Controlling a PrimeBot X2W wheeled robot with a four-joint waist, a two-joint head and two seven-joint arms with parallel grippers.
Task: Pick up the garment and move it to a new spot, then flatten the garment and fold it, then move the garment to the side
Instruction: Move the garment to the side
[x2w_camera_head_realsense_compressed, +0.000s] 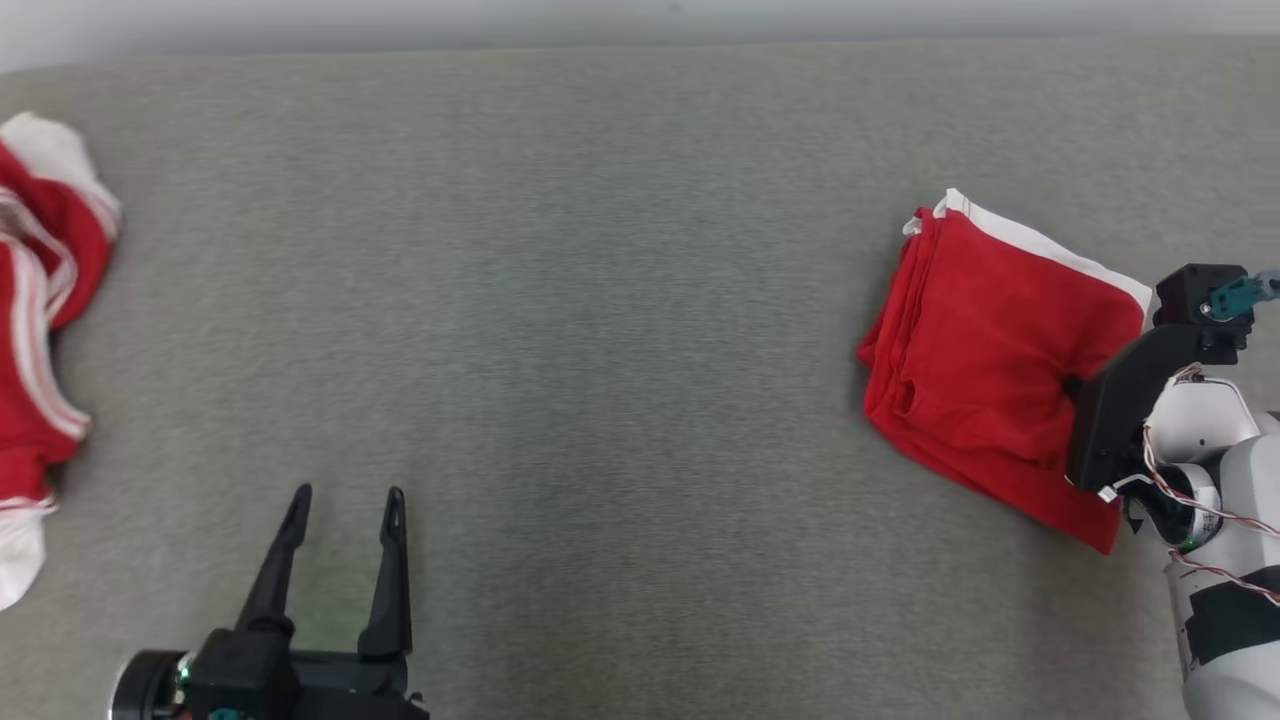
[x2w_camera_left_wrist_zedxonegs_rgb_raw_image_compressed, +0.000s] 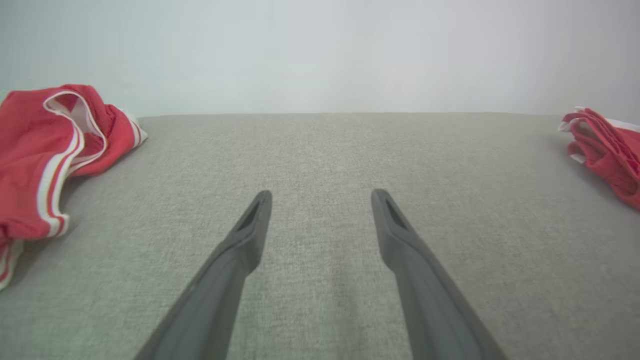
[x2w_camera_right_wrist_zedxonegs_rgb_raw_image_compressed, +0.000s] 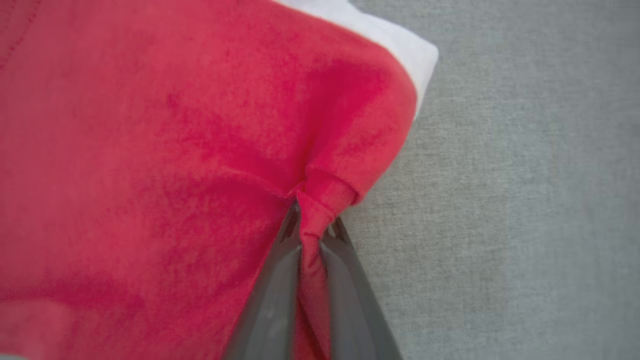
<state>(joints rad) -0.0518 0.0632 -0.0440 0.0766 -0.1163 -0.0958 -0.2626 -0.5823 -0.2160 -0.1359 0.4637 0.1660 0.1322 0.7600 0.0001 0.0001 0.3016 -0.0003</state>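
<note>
Soft, even light, faint shadows; the garment (x2w_camera_right_wrist_zedxonegs_rgb_raw_image_compressed: 150, 175) looks slightly blurred in the right wrist view.

The left gripper (x2w_camera_head_realsense_compressed: 348, 492) lies near the worktop's (x2w_camera_head_realsense_compressed: 640, 300) front edge, fingers spread wide and empty, while the right gripper (x2w_camera_right_wrist_zedxonegs_rgb_raw_image_compressed: 312, 225) pinches a fold of the red garment (x2w_camera_head_realsense_compressed: 985, 330).

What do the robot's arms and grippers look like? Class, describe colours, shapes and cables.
The left gripper has two long, tapering dark fingers on a black base. The right arm is white-shelled, with a black wrist bracket, red-and-white wires and a teal fitting.
</note>
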